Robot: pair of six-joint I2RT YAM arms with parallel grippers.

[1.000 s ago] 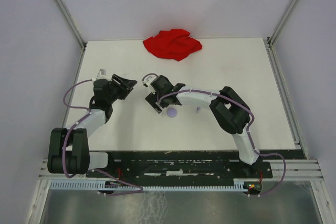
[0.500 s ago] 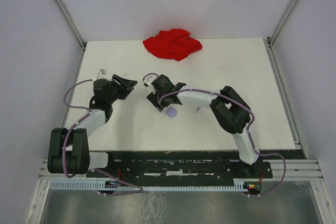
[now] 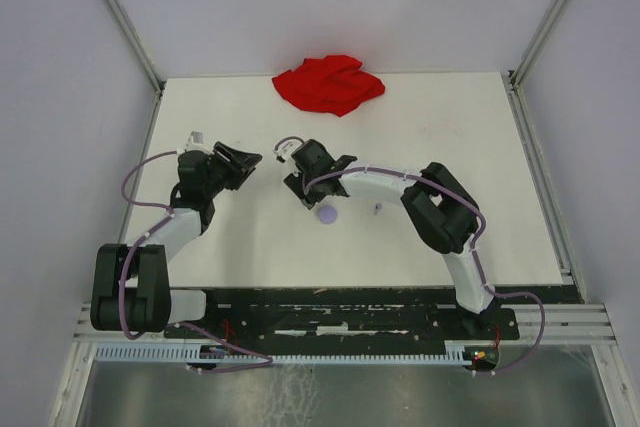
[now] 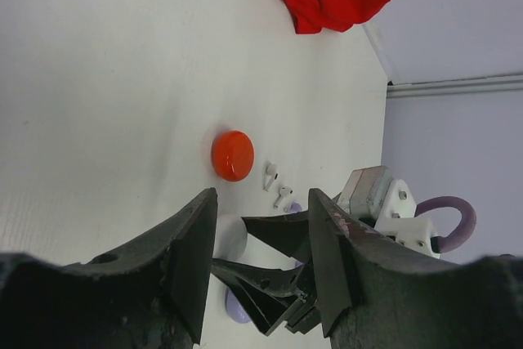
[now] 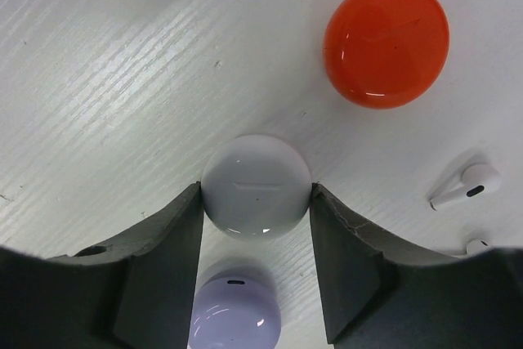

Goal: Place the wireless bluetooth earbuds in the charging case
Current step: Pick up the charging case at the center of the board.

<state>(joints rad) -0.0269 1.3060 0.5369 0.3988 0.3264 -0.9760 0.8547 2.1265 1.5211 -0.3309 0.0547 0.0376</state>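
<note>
1. Nearest, at the bottom centre of the right wrist view, a lavender case (image 5: pixel 235 316) lies lid shut between the finger roots. It is not gripped.
2. The right gripper (image 5: pixel 256 195) stood wide a second ago. Its jaws have since drawn in and now press both sides of the white charging case (image 5: pixel 257 177) at frame centre. The case rests on the table (image 5: pixel 98 55), and its lid appears closed.
3. In the top view that arm has shifted only slightly, so the change is mainly in the jaws.
4. The left gripper (image 4: pixel 257 271), left of centre in the top view, has its jaws apart with nothing between them. It has hardly altered.
5. The white earbuds (image 5: pixel 466 185) lie loose at the right edge of the right wrist view, just beyond the held case and apart from it. Neither is in any case.
6. A red case (image 5: pixel 386 42) sits at the upper right of that view, untouched.
7. Farthest, a red cloth (image 3: pixel 328 84) lies crumpled at the top centre of the top view.
8. Assessment: the case is newly secured, probably so that it can be steadied or opened. No earbud has been inserted, so the task is at an early stage. The smooth, rounded shell may slip under the pinch.
</note>
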